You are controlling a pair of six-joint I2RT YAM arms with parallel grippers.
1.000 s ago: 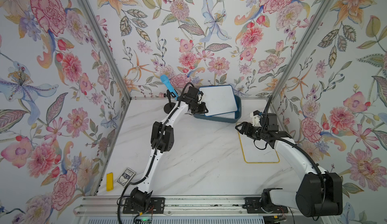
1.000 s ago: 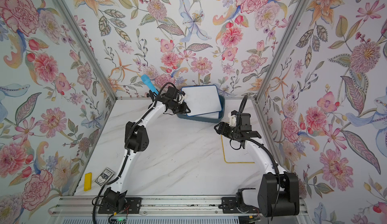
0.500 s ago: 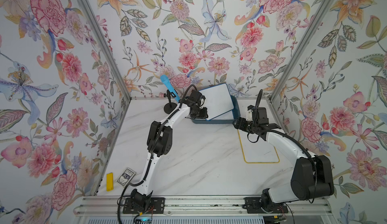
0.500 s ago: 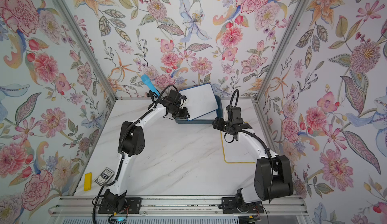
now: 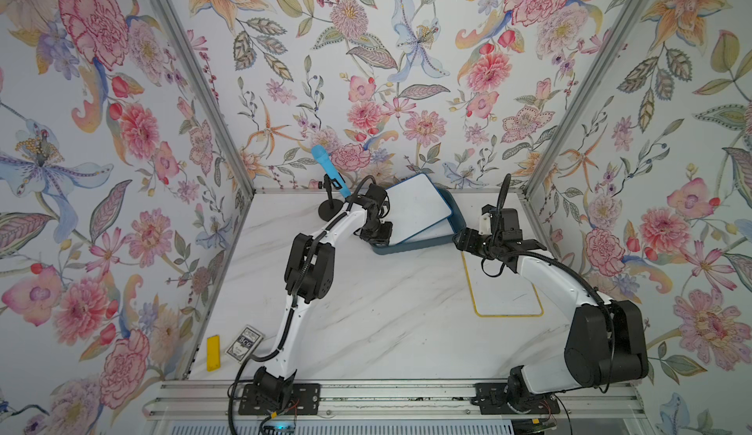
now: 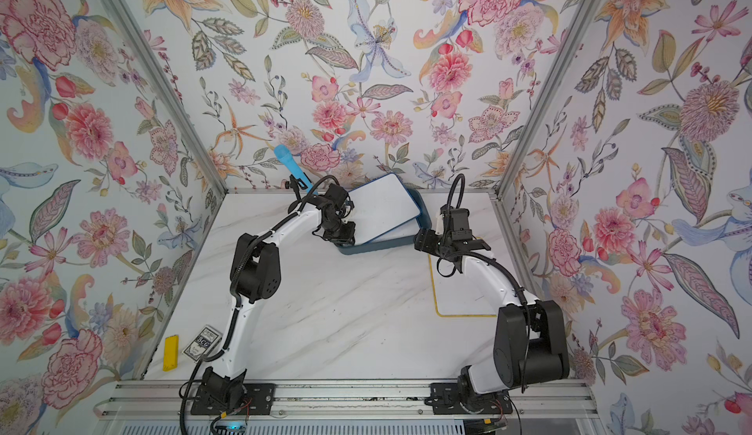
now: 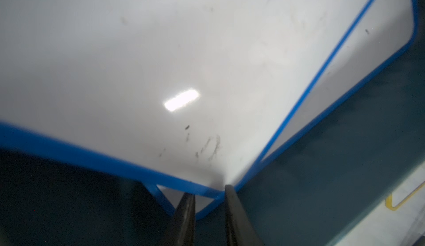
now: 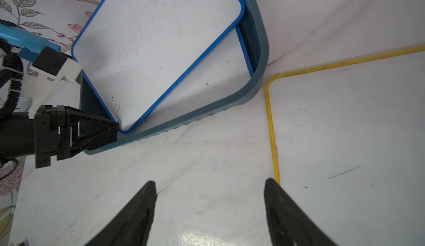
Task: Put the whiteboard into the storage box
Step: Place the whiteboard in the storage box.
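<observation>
Teal storage box (image 8: 262,49) holds two blue-edged whiteboards (image 8: 156,49); one yellow-edged whiteboard (image 8: 345,129) outside.

Floral-papered walls (image 5: 366,67), joined by grey metal corner posts (image 5: 195,79), enclose a white marble-patterned table (image 5: 386,311) under bright, even light.

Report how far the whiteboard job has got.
Done: one blue-framed whiteboard lies flat in the storage box. In hand: a second blue-framed whiteboard rests tilted and skewed over it, the left gripper at its corner, grip unclear. Left: settle that board flat; a yellow-framed whiteboard lies on the table near the open right gripper.
</observation>
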